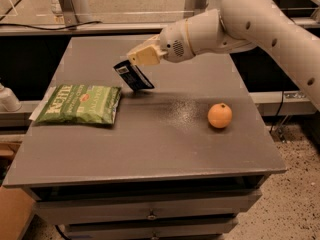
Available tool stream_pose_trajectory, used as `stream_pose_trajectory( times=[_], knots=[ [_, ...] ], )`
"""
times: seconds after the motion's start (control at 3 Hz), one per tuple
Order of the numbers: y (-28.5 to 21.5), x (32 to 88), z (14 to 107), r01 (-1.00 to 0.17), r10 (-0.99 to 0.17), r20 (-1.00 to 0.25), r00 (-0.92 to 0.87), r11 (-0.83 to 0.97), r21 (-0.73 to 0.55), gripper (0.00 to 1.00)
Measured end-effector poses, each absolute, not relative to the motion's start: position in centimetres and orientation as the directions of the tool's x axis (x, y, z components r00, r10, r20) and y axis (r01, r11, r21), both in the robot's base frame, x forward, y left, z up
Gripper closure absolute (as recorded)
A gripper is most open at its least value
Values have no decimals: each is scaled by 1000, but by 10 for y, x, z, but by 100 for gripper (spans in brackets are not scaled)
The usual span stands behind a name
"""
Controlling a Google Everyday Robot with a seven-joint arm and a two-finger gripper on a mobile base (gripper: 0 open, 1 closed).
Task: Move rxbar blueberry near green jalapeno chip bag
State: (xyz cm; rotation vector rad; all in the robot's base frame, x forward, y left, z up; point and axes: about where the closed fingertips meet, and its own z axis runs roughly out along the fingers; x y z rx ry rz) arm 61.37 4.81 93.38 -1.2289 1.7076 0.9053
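We see our gripper (137,59) clamped on the tilted rxbar blueberry (134,77), just right of the green jalapeno chip bag (80,104), orange (220,115) well apart to the right

We see a glossy cream-white arm of rounded segments, dotted with small dark holes, narrowing to a tan, blocky claw (131,60) above the grey surface (165,149).

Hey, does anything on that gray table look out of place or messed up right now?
Nothing spilled or damaged. Only the rxbar blueberry is askew: the gripper holds it tilted just above the table, right of the green jalapeno chip bag, which lies flat. An orange sits farther right.
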Motion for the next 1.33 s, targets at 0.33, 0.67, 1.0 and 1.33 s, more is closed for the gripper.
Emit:
stream_pose_trajectory(
  times=[0.33, 0.67, 1.0, 1.33],
  knots=[
    [63, 604, 922, -969, -371, -909, -192, 219, 116, 100],
    [71, 595, 915, -973, -381, -902, -205, 178, 146, 100],
    [76, 590, 911, -975, -390, -896, -212, 146, 168, 82],
    [78, 587, 909, -975, -393, -894, -216, 128, 179, 59]
  ],
)
